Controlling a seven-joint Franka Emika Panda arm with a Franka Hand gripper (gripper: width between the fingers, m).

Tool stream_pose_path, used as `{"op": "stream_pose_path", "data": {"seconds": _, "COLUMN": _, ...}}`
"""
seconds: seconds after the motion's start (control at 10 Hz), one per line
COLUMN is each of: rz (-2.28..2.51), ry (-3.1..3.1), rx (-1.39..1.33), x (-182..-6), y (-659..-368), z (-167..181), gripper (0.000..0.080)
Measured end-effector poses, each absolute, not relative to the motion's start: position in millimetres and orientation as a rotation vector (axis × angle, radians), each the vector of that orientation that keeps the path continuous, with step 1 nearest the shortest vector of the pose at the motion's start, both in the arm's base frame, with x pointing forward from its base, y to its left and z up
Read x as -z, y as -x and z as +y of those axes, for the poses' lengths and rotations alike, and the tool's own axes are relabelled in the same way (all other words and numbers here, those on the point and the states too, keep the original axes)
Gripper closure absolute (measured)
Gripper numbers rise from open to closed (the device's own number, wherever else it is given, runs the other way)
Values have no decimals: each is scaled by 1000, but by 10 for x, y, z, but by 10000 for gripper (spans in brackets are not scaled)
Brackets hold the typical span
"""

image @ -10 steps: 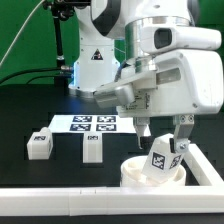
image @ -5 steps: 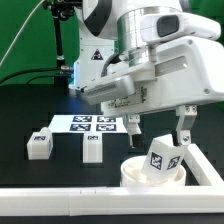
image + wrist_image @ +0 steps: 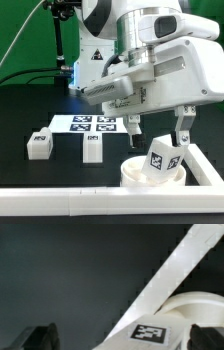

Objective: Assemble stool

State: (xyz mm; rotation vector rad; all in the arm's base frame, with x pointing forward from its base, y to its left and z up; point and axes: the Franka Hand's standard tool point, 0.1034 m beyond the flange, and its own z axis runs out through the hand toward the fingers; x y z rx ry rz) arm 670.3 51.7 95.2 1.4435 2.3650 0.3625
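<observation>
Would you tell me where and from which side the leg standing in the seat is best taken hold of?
Probably by its upper part, from straight above. The leg sticks up out of the seat, whose rim hides its lower end, so only the top's flat sides are free. It looks slightly tilted, so the open gripper above should match that lean.

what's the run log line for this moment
gripper open above leg | leg set in seat | two loose legs on table
</observation>
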Motion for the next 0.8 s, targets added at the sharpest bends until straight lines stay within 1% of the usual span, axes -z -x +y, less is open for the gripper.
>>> {"op": "stream_pose_path", "data": {"seconds": 0.2, "rz": 2258, "ry": -1610, "rx": -428, "x": -964, "y": -6699, "z": 588, "gripper": 150}}
{"op": "stream_pose_path", "data": {"seconds": 0.4, "rz": 2087, "ry": -1856, "rx": -504, "x": -973, "y": -6680, "z": 771, "gripper": 150}}
{"op": "stream_pose_path", "data": {"seconds": 0.6, "rz": 1996, "ry": -1986, "rx": -488, "x": -983, "y": -6661, "z": 902, "gripper": 150}}
{"op": "stream_pose_path", "data": {"seconds": 0.7, "rz": 2037, "ry": -1913, "rx": -505, "x": -987, "y": -6663, "z": 889, "gripper": 150}}
{"op": "stream_pose_path", "data": {"seconds": 0.8, "rz": 2083, "ry": -1824, "rx": -529, "x": -969, "y": -6658, "z": 778, "gripper": 150}}
